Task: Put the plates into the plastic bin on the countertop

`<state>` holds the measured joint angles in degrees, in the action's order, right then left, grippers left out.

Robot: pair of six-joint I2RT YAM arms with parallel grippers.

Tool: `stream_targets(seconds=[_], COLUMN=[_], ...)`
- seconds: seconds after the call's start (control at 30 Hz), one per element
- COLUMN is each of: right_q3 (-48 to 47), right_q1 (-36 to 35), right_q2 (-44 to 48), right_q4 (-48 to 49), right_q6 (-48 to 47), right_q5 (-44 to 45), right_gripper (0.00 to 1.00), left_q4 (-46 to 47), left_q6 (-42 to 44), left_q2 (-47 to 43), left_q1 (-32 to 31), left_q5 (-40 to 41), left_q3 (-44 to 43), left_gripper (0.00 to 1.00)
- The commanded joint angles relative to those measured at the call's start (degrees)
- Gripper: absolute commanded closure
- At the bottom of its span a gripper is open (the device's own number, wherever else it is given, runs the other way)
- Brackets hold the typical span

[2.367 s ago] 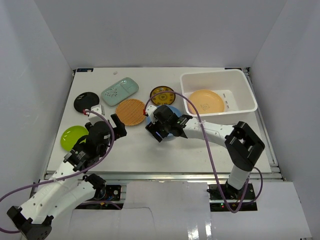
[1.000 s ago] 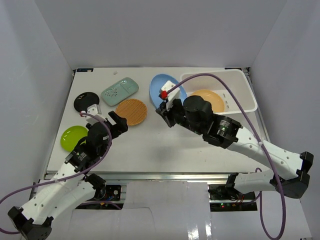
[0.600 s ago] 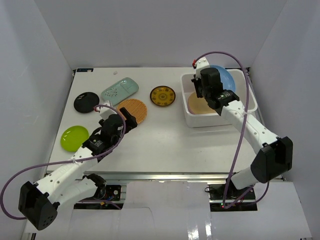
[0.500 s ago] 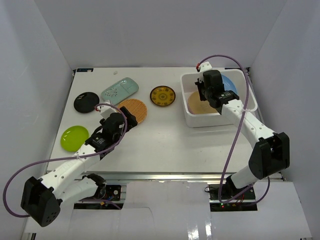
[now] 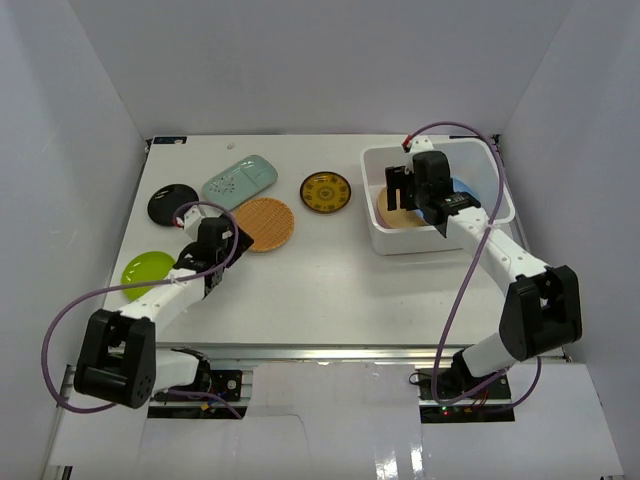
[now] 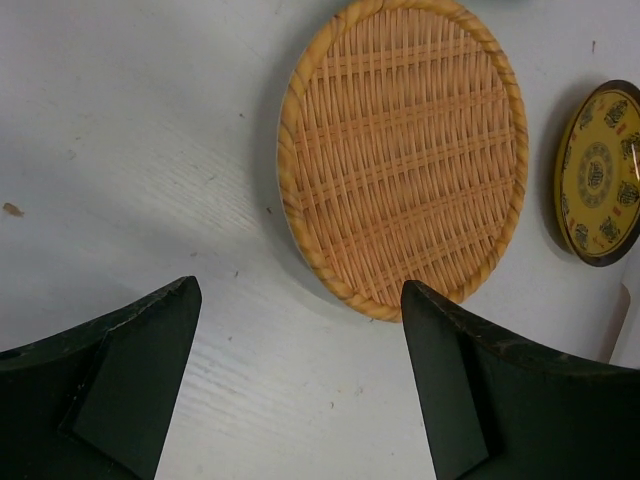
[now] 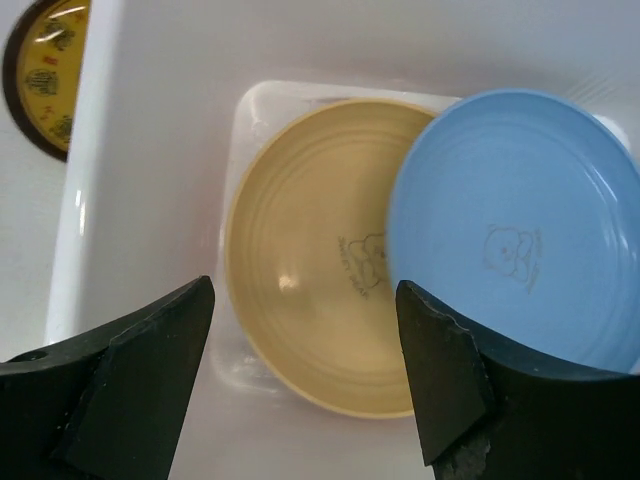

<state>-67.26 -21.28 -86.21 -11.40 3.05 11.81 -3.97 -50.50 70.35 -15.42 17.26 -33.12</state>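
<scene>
Plates in the white bin (image 5: 420, 240), upper right of the top view, number two: the blue plate (image 7: 520, 260) lies overlapping the right edge of the tan plate (image 7: 300, 200), under the right gripper (image 7: 302, 285), whose jaws stand wide and empty. Left of centre on the countertop (image 5: 330, 290), the left gripper (image 6: 300, 285), equally wide and empty, hangs just beside the woven orange plate (image 6: 405, 160).

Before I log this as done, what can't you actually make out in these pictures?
Right wrist: frame edge cuts off the blue plate at right; that plate hides part of the tan plate.
Top view: the right arm covers much of the plastic bin.
Left wrist: frame edge cuts off the yellow patterned plate.
</scene>
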Motion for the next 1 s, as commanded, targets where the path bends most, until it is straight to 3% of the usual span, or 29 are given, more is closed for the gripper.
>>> stream_targets(seconds=[0.0,0.17,0.27,0.3,0.43,0.53,0.57,0.77,0.97], right_q3=[2.4,14.0,18.3,19.0,19.9,19.7,19.6,19.0,18.3], right_q1=[-1.1,-5.1,-8.6,-10.4,-16.0,-20.4,-21.1,-24.0,-24.5], right_q2=[7.6,19.8,25.3,26.2,28.7,29.3,29.1,29.2,28.7], right_q4=[3.3,10.2,13.2,13.7,13.9,14.6,14.8,14.8,14.9], right_q6=[4.8,9.9,12.7,13.4,15.0,15.4,15.5,15.6,15.9], right_q5=[-4.5,-6.4,-7.6,-7.7,-7.2,-6.2,-5.9,-4.4,-5.7], right_gripper=[0.2,0.21,0.23,0.23,0.24,0.24,0.24,0.24,0.23], left_q4=[8.7,12.7,14.4,14.7,17.3,18.2,18.6,16.6,16.5], left_q6=[-0.9,-1.2,-1.5,-1.9,-2.8,-3.0,-3.1,-3.2,-1.9], left_q2=[4.4,11.1,15.7,16.9,20.2,20.7,20.4,15.6,2.2], left_q1=[2.2,3.3,4.1,4.3,4.7,4.8,4.9,4.9,5.0], left_q5=[-9.0,-11.3,-12.2,-12.4,-12.9,-12.0,-11.6,-10.9,-10.6], left_q3=[0.4,-1.7,-2.6,-3.3,-2.7,-2.5,-1.9,0.9,6.4], left_gripper=[0.09,0.1,0.16,0.23,0.36,0.54,0.64,1.0,1.0])
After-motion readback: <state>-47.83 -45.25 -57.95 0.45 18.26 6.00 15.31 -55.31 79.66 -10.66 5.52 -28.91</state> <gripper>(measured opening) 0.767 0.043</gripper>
